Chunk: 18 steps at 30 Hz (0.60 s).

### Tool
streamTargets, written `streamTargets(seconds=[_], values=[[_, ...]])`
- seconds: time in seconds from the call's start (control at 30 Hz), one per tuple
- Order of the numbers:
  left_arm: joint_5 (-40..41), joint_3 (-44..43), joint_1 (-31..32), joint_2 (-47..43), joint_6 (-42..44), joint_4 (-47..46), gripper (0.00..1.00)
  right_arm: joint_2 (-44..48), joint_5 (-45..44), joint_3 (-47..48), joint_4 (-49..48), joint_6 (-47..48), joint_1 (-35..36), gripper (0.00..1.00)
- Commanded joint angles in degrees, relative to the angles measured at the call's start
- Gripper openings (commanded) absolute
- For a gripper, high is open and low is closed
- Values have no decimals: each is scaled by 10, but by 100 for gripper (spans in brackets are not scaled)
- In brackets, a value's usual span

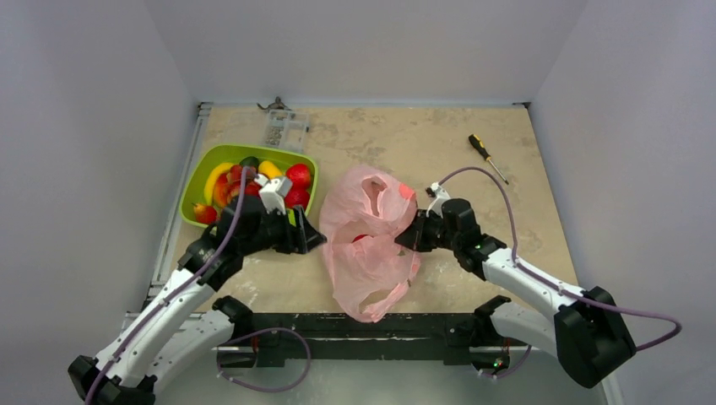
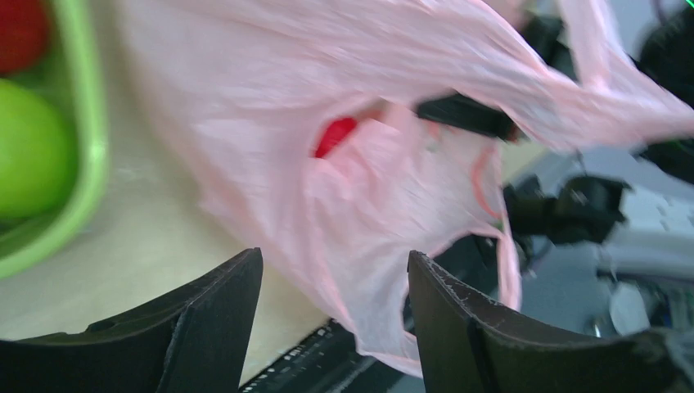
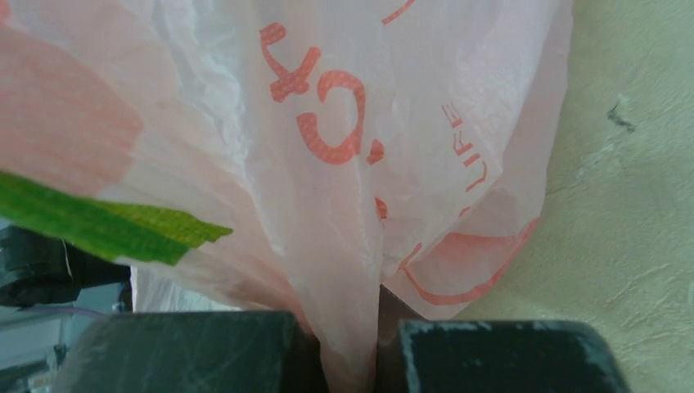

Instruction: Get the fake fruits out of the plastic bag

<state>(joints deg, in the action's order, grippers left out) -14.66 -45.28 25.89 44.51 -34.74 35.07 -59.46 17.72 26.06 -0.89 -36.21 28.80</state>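
The pink plastic bag [image 1: 367, 245] lies crumpled mid-table. A red fake fruit [image 1: 360, 238] shows through its opening; it also shows in the left wrist view [image 2: 335, 135]. My right gripper [image 1: 411, 236] is shut on a fold of the bag [image 3: 348, 246] at its right edge. My left gripper [image 1: 314, 240] is open and empty just left of the bag, with the bag's near edge [image 2: 368, 270] beyond its fingertips [image 2: 221, 311]. Several fake fruits [image 1: 253, 184] lie in the lime-green tray [image 1: 199, 173].
A yellow-handled screwdriver [image 1: 487, 157] lies at the back right. A clear plastic holder [image 1: 284, 129] stands at the back behind the tray. The table's black front rail [image 1: 363, 325] runs under the bag's lower end.
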Motion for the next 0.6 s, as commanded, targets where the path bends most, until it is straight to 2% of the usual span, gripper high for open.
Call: streamTargets(seconds=[0.0, 0.1, 0.13, 0.17, 0.23, 0.3, 0.43, 0.5, 0.53, 0.57], values=[[-48, 88, 104, -78, -62, -195, 61, -23, 51, -23, -101, 7, -2, 5], [-43, 136, 154, -95, -71, -245, 54, -32, 43, -22, -85, 2, -2, 14], [-40, 140, 168, -90, -73, -252, 53, -30, 38, -20, -75, -2, -2, 20], [-38, 142, 183, -80, -74, -260, 53, -26, 32, -20, -63, -8, -2, 27], [-22, 135, 219, -53, -72, -268, 52, -12, 15, -12, -24, -27, -2, 51], [2, 122, 258, -23, -64, -275, 52, 0, -5, 4, 27, -48, 0, 65], [73, 98, 316, 40, -65, -290, 46, 34, -61, 32, 110, -108, 17, 80], [130, 93, 338, 59, -85, -292, 47, 49, -73, 30, 120, -156, 24, 87], [151, 92, 348, 68, -90, -300, 47, 53, -81, 29, 128, -183, 29, 96], [169, 91, 356, 75, -90, -304, 48, 52, -92, 29, 133, -208, 33, 99]])
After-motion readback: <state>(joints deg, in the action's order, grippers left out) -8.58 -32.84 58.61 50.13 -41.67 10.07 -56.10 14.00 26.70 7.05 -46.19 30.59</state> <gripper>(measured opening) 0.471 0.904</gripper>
